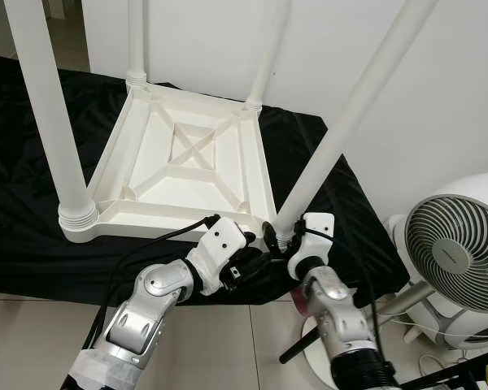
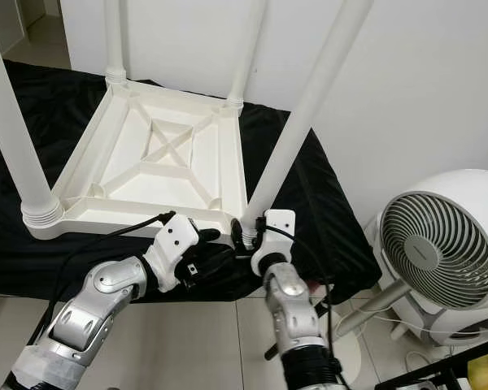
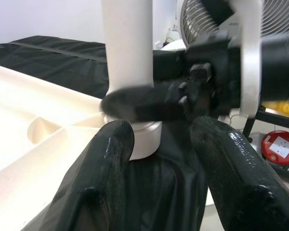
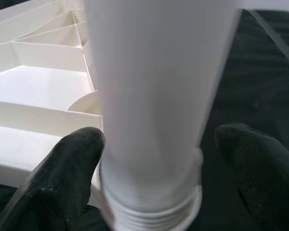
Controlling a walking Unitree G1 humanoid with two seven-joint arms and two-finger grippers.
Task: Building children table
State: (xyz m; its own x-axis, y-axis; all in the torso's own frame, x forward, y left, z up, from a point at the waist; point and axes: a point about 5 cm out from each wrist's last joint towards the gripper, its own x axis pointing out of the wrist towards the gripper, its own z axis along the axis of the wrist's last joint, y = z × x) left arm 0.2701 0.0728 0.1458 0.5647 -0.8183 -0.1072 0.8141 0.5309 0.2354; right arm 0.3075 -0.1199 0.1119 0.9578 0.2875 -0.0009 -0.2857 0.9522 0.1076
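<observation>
At the upturned table (image 1: 187,162) near corner, right end effector (image 4: 154,159) spread wide around the table leg (image 4: 154,96); fan (image 1: 455,252) beside. Left end effector (image 3: 168,159) parted, empty, just beside.

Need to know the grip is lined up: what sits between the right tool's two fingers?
The white plastic table leg, just above its threaded base, stands between the right tool's black fingers in the right wrist view.

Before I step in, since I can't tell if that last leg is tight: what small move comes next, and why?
Probably close the right claw on the near-right leg and twist: its fingers straddle the leg's threaded base without clearly gripping, and the leg leans.
</observation>
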